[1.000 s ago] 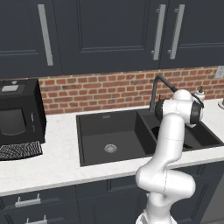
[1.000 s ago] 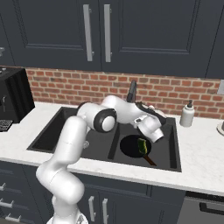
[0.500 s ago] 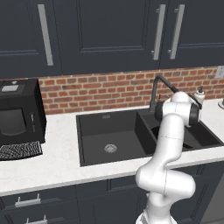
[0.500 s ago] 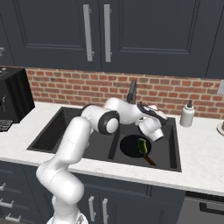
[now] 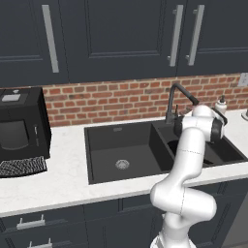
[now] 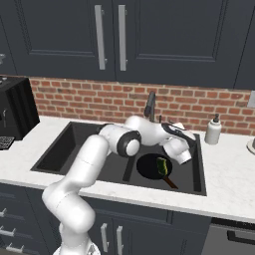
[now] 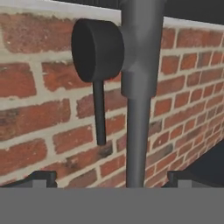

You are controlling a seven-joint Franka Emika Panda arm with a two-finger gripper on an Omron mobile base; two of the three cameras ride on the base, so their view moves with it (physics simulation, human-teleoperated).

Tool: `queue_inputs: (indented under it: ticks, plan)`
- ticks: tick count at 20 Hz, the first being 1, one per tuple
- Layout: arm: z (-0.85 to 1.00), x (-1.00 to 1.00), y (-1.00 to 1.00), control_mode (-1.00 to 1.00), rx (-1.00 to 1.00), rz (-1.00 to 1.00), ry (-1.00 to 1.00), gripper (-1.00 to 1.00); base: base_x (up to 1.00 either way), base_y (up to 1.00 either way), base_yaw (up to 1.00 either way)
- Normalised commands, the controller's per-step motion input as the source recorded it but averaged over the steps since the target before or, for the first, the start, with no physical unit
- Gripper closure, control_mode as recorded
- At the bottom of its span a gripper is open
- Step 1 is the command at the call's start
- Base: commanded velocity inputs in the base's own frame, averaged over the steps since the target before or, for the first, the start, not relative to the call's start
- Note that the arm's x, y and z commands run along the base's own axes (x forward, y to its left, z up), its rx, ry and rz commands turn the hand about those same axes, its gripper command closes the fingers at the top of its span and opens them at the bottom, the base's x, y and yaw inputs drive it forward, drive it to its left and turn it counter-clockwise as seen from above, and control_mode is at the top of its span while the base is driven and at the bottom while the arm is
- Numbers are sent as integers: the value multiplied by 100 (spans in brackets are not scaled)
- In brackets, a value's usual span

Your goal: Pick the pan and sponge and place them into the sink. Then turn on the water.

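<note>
The black pan [image 6: 148, 166] lies in the right basin of the black sink [image 6: 74, 144], its handle pointing to the front right. The green sponge [image 6: 162, 166] rests in the pan. Behind the basin divider stands the dark grey faucet [image 6: 150, 105]. My hand [image 6: 179, 148] hovers over the right basin, just in front of the faucet. In the hand view, the faucet stem [image 7: 138, 113] rises straight ahead against the brick wall, its round side knob with a thin lever [image 7: 99, 114] to the left. My gripper [image 7: 113, 178] is open, with nothing between its fingertips. No water runs.
A white soap dispenser [image 6: 213, 130] stands on the counter right of the sink. A black coffee machine [image 5: 19, 127] sits on the counter at far left. Dark cabinets hang above the brick backsplash [image 5: 116, 99]. The wide left basin [image 5: 121, 152] holds only its drain.
The hand has sunk slightly and the arm has turned a little near the faucet. Pan and sponge lie as before.
</note>
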Motion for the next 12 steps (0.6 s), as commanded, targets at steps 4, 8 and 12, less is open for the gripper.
queue_inputs:
  ticks: [4, 8, 12]
  plan:
    - [-8, 0, 22, -100, -7, 0, 0, -100, 0, 0, 0]
    - [-4, 10, 26, -100, -6, -1, 0, -100, 0, 0, 0]
    - [0, 27, 18, -100, 0, -1, 0, -100, 0, 0, 0]
